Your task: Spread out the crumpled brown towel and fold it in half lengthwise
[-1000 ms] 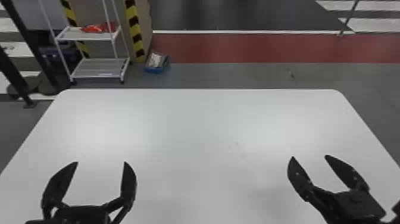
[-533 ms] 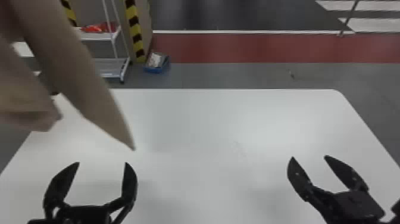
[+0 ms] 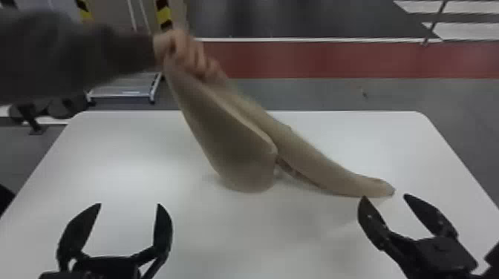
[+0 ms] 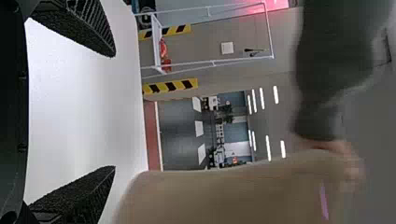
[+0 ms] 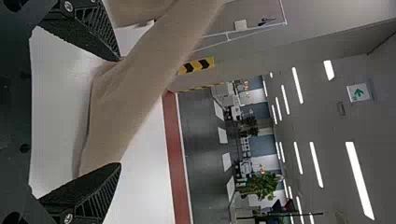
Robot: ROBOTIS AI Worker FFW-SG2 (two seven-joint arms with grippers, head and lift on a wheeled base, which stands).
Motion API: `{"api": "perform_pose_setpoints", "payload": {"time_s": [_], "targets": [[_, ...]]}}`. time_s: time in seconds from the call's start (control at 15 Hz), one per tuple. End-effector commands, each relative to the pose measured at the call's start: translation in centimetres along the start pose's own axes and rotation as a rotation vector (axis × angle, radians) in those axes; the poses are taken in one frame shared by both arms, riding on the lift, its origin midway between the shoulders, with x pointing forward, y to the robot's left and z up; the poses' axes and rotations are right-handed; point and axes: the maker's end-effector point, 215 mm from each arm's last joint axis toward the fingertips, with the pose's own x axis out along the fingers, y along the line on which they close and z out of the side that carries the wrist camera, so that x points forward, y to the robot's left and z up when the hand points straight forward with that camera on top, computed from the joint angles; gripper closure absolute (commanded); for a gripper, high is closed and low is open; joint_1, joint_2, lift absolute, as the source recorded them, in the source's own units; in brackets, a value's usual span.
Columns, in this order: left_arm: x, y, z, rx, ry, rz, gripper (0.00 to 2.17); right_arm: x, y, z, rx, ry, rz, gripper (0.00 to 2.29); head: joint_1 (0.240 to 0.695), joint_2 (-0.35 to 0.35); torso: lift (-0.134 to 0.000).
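So the brown towel (image 3: 237, 156) is up in the air at one end right now, bunched in a person's hand (image 3: 187, 53). The fingers are closed around it, and a dark gray sleeve (image 3: 74, 55) comes in from the robot's left. From that fist it drops over the white table (image 3: 278, 237) in two parts: a broad, droopy fold near the middle, and a longer, narrower length slanting off toward the robot's right. Can't tell whether the bottom of the broad fold actually touches the tabletop.

Both grippers are wide open. The left gripper (image 3: 129, 204) is over the near left part of the table, fingers well spread, and the towel is beyond it, off toward the middle. The right gripper (image 3: 385, 196) is over the near right part, fingers also apart — the tip of the slanting length is just past its fingertips. Whether they touch the cloth, I can't tell. In its wrist view, the towel passes behind the gap between the fingers, pretty close up.

Beyond the table there's a metal shelf rack (image 3: 122, 91) on the left, some yellow-and-black striping (image 3: 163, 15) and a dark red floor band (image 3: 334, 59) running across.
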Motion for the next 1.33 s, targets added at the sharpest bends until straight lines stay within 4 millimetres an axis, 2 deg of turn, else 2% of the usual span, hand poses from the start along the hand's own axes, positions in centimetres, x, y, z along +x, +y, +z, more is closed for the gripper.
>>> {"api": "perform_pose_setpoints", "payload": {"time_s": [0.0,1.27], "targets": [[0.08,-0.03,-0.26,-0.002,0.004,0.002,0.0,0.06,-0.18,-0.09,-0.003,0.002,-0.002,0.08,0.695,-0.002,-0.125],[0.99,-0.58,-1.23,0.003,0.03,-0.004,0.0,0.61,-0.74,-0.39,-0.012,0.006,-0.001,0.08,0.695,-0.016,-0.125]]}}
